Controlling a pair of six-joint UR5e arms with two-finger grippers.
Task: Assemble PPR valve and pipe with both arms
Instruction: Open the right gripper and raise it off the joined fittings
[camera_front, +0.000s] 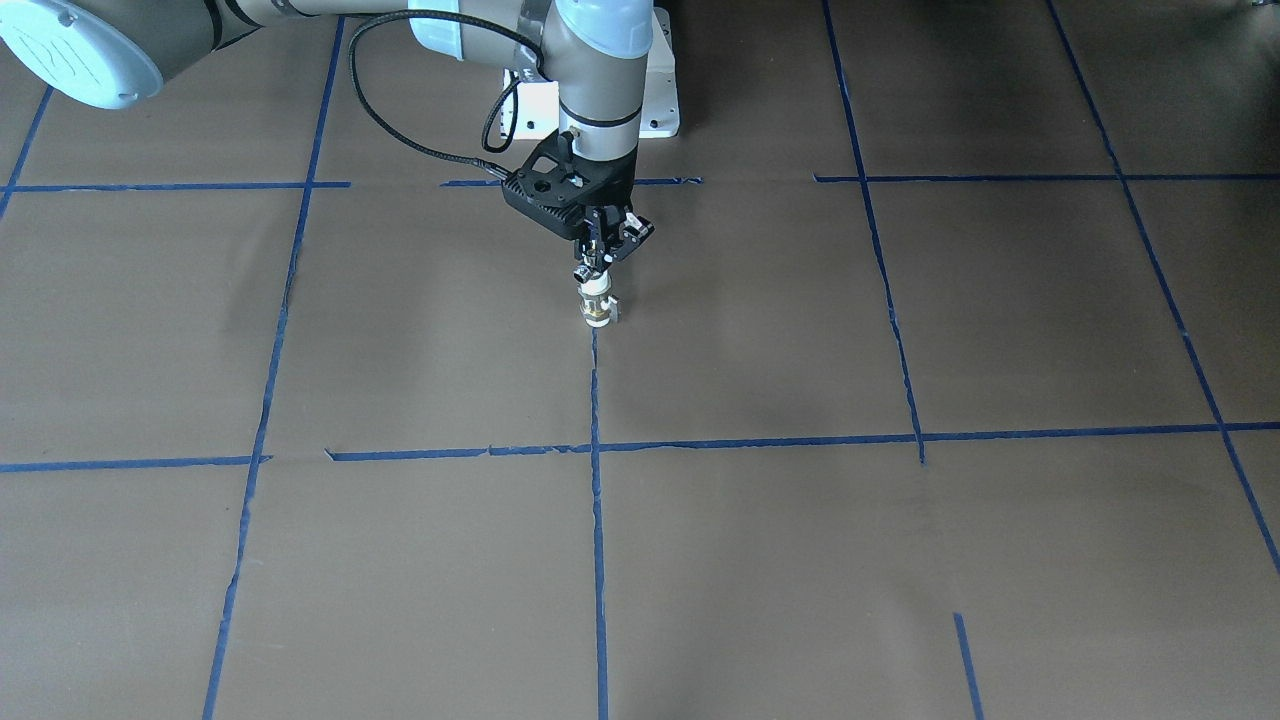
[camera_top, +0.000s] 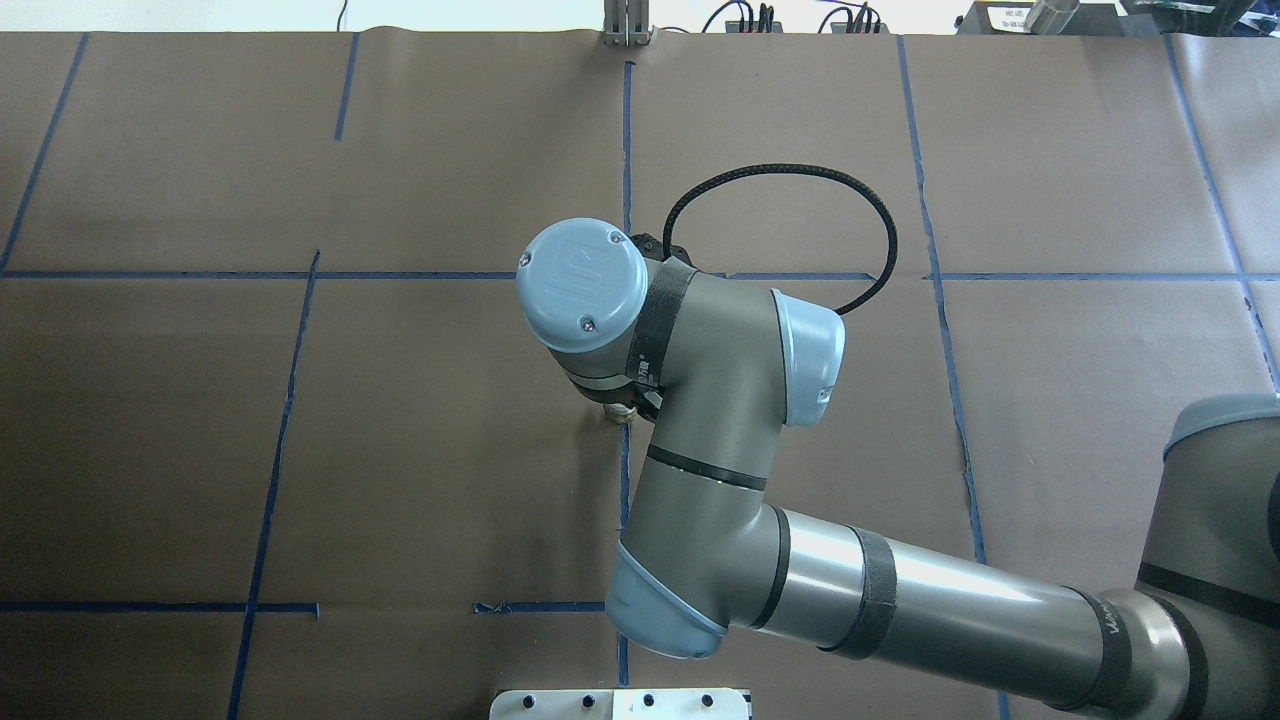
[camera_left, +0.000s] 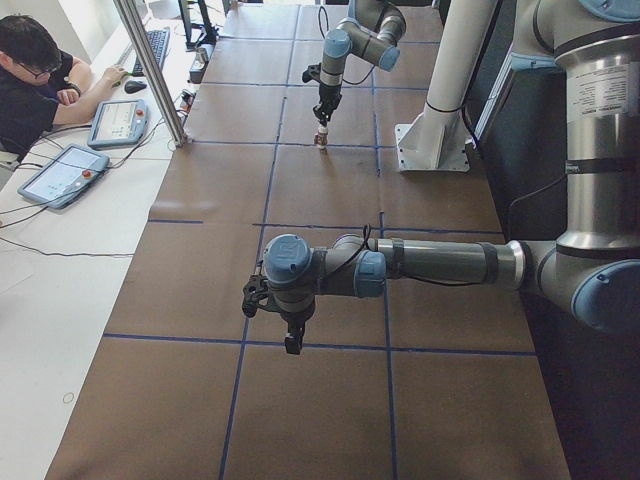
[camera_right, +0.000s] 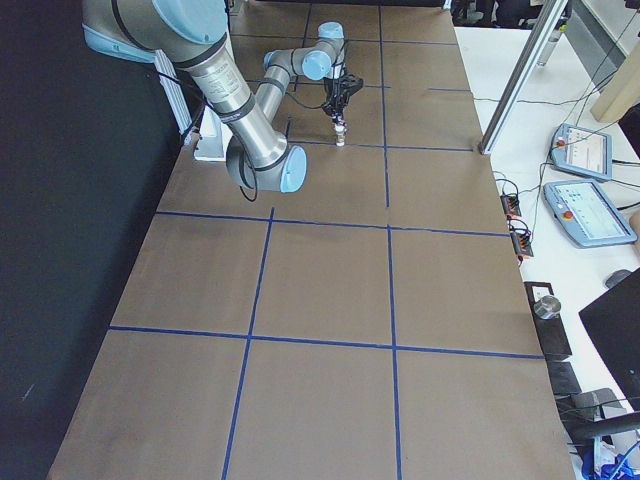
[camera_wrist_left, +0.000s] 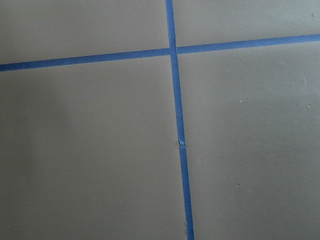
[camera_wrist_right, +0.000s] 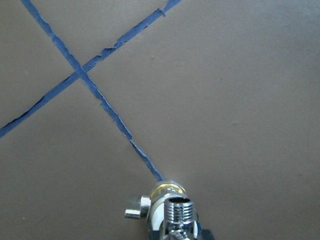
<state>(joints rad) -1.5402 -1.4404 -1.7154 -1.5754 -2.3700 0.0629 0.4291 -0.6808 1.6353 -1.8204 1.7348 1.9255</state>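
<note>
- Gripping of the pipe (camera_wrist_right: 178, 212) is performed by the right gripper (camera_front: 594, 272); its jaws are closed on it.
- The PPR valve (camera_front: 597, 305) is positioned upright directly beneath the pipe, at upper centre of the front-facing view, at the top end of a blue tape line (camera_front: 597, 400) on the table (camera_front: 800, 560).
- The left gripper (camera_left: 291, 340) is suspended above the table, at lower centre of the left exterior view; its jaw state cannot be told.
</note>
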